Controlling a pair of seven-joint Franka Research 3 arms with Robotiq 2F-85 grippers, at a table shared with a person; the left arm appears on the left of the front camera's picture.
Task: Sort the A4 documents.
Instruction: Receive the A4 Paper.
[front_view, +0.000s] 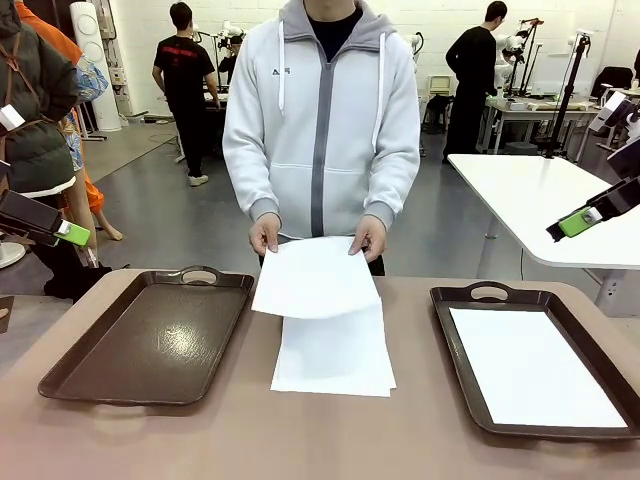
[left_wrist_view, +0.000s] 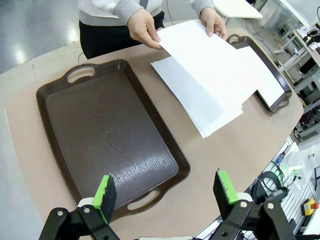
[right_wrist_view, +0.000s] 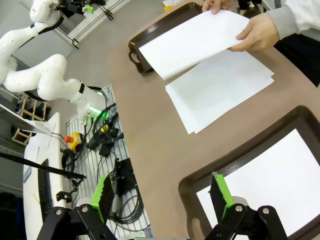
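Note:
The A4 documents are plain white sheets. A person at the far side holds one sheet (front_view: 315, 275) (left_wrist_view: 200, 45) (right_wrist_view: 192, 40) in both hands, lifted over a small stack (front_view: 335, 355) (left_wrist_view: 200, 105) (right_wrist_view: 220, 90) lying mid-table. Another sheet (front_view: 530, 365) (right_wrist_view: 280, 175) lies flat in the right brown tray (front_view: 455, 345) (right_wrist_view: 190, 185). The left brown tray (front_view: 150, 340) (left_wrist_view: 105, 130) holds nothing. My left gripper (front_view: 72, 234) (left_wrist_view: 165, 192) hovers open above the left tray's near end. My right gripper (front_view: 580, 222) (right_wrist_view: 162, 195) hangs open over the right tray's edge. Neither touches paper.
The person's hands (front_view: 265, 235) grip the sheet's far corners at the table's far edge. A white table (front_view: 540, 200) stands behind on the right. Cables and a red-button box (right_wrist_view: 75, 137) lie on a metal rack beside the table. Bare tabletop lies between the trays and the stack.

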